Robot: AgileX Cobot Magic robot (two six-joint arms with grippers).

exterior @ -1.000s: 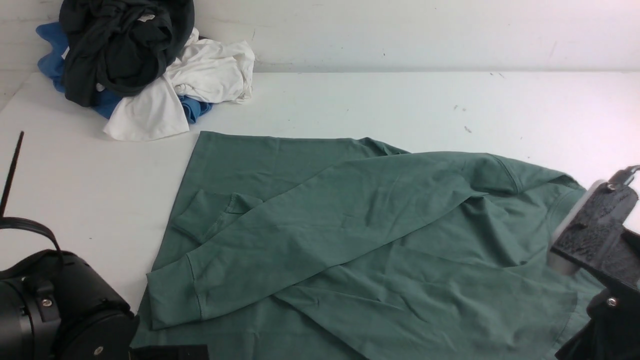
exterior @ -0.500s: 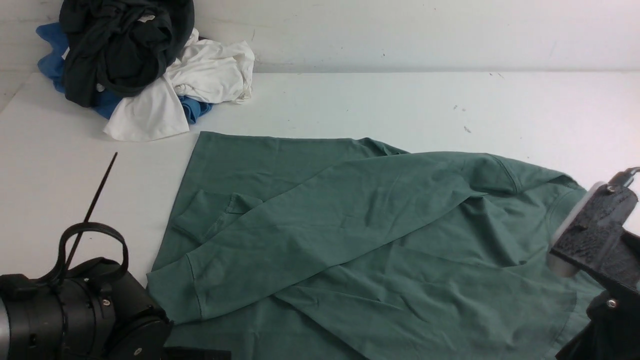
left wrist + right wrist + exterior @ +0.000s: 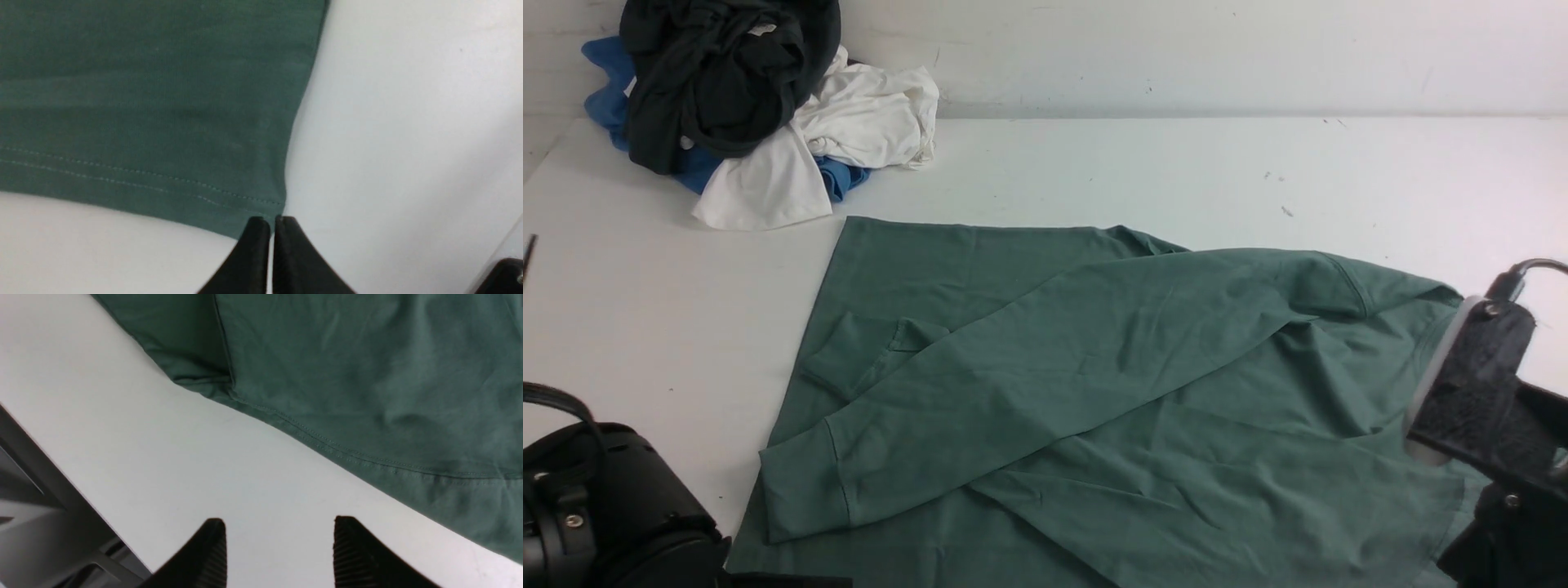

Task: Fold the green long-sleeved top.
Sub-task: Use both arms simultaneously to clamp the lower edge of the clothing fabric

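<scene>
Green long-sleeved top [image 3: 1094, 367]: left end effector [image 3: 272, 220] shut at hem corner [image 3: 265, 206], hold unconfirmed; right end effector [image 3: 280, 522] open, cloth just ahead, to be gripped next.

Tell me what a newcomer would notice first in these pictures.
A big green top lies spread over the middle of the white table, one sleeve laid across its body. A heap of black, white and blue clothes sits in the far left corner. The left gripper has its jaws shut at the top's hem corner, while the right gripper hangs open over bare table beside the top.
</scene>
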